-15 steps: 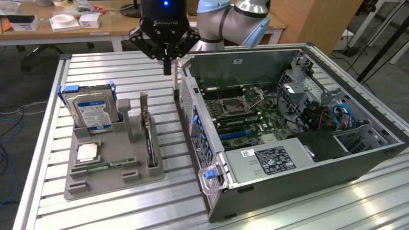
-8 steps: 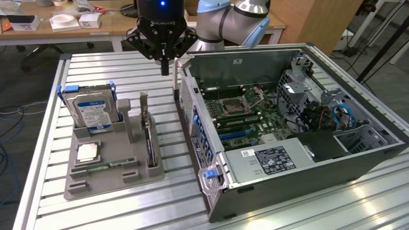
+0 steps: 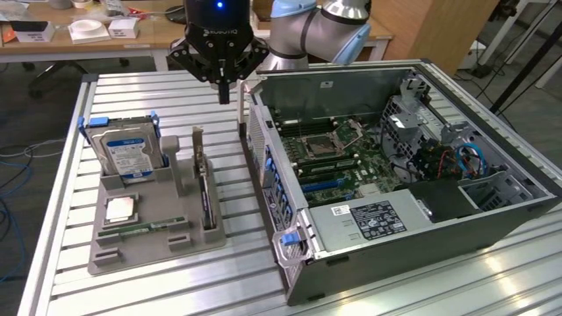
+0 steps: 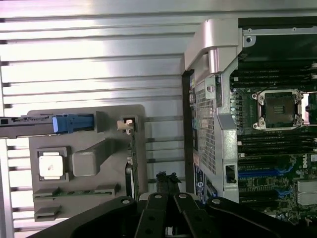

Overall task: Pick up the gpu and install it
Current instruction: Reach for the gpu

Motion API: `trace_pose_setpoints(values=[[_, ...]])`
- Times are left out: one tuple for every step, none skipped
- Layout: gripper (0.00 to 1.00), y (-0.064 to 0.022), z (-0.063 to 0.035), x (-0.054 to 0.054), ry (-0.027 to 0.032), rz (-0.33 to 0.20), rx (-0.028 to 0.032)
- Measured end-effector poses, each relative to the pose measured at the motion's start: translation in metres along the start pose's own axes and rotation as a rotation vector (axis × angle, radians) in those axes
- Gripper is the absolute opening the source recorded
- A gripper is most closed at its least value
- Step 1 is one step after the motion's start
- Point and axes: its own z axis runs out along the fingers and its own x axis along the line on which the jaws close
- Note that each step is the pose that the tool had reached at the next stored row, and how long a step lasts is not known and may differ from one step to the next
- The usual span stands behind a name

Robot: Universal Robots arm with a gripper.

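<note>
My black two-fingered claw (image 3: 225, 94) hangs with its fingers pressed together and nothing between them. It sits above the ribbed aluminium bench (image 3: 158, 92), over the strip between the grey moulded parts tray (image 3: 158, 204) and the open dark tower computer case (image 3: 272, 191).

The gpu (image 3: 204, 191), a thin green circuit card with a black cooler and a silver end bracket, stands on its long edge in a slot along the tray's side nearest the case, well below the claw and untouched.

In the wrist view I see the claw (image 4: 167, 179) closed, with the gpu (image 4: 132, 153) edge-on just beside it.

The same tray carries a silver hard drive with a blue label (image 3: 127, 155) standing upright, a square silver processor chip (image 3: 120, 209) lying flat, and a slim green memory stick (image 3: 145, 228) beside it.
</note>
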Motion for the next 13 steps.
trace_pose_setpoints(values=[[0.11, 0.0, 0.0, 0.0006, 0.0, 0.0, 0.0], [0.11, -0.0001, 0.0001, 0.0011, 0.0, 0.0, -0.0001], [0.11, -0.0001, 0.0001, 0.0017, 0.0, 0.0, 0.0], [0.11, -0.0002, 0.0001, 0.0024, 0.0, 0.0, 0.0], [0.11, -0.0002, 0.0001, 0.0031, 0.0, 0.0, 0.0], [0.11, -0.0003, 0.0002, 0.0036, -0.0001, 0.0, -0.0001], [0.11, -0.0003, 0.0002, 0.0041, 0.0, 0.0, -0.0001], [0.11, -0.0003, 0.0002, 0.0046, 0.0, 0.0, -0.0001], [0.11, -0.0004, 0.0002, 0.0052, 0.0, 0.0, 0.0], [0.11, -0.0004, 0.0002, 0.0058, 0.0, 0.0, 0.0], [0.11, -0.0005, 0.0002, 0.0064, 0.0, 0.0, 0.0], [0.11, -0.0005, 0.0003, 0.0071, 0.0, 0.0, 0.0], [0.11, -0.0006, 0.0003, 0.0077, -0.0001, 0.0, -0.0001]])
